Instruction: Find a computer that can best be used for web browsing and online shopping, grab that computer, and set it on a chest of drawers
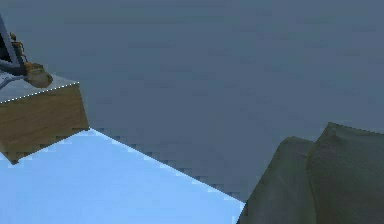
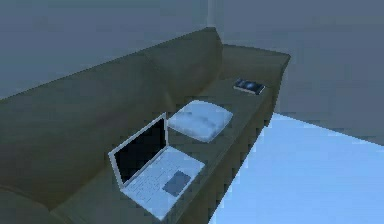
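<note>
Laptop [image 2: 150,165], lid raised and screen dark, lies on the seat of a dark olive sofa [image 2: 90,100]. Beside it rests a white cushion [image 2: 200,122], and farther along a small dark flat thing [image 2: 249,87]. A wooden cabinet [image 1: 40,115] stands at the forward view's left. I cannot tell the state of the gripper's fingers.

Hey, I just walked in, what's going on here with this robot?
The arm side view looks onto a long dark olive sofa. An open silver laptop lies on its seat, not yet picked up, beside a white rounded cushion. A small dark blue flat item lies farther along. In the forward view, a brown wooden cabinet stands on a pale blue floor.
</note>
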